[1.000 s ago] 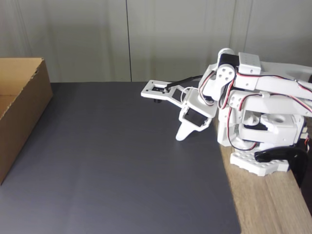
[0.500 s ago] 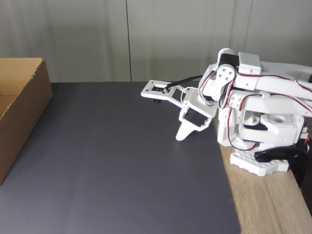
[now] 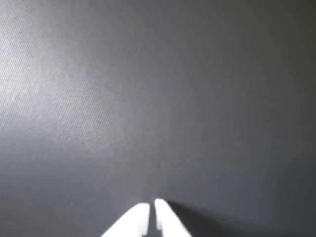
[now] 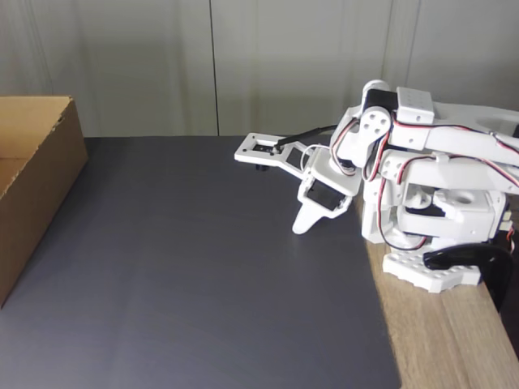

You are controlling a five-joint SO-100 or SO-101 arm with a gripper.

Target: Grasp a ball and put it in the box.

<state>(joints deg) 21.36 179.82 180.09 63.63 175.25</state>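
The white arm is seen folded at the right of the fixed view, its base standing on a strip of light wooden tabletop along the right edge. The gripper is held nearly level over the dark grey mat, near the mat's right side, at mid-height in the frame. In the wrist view, the two white fingertips are seen at the bottom centre, drawn together with only a thin sliver between them and nothing held; the gripper is closed on itself over bare mat.

The brown cardboard box is placed at the left edge of the fixed view, partly cut off by the frame, its open top facing up and its near corner resting on the mat. It lies well apart from the gripper, with a wide stretch of mat between them. The ball cannot be located in either view. A pale panelled wall is seen across the top of the fixed view.
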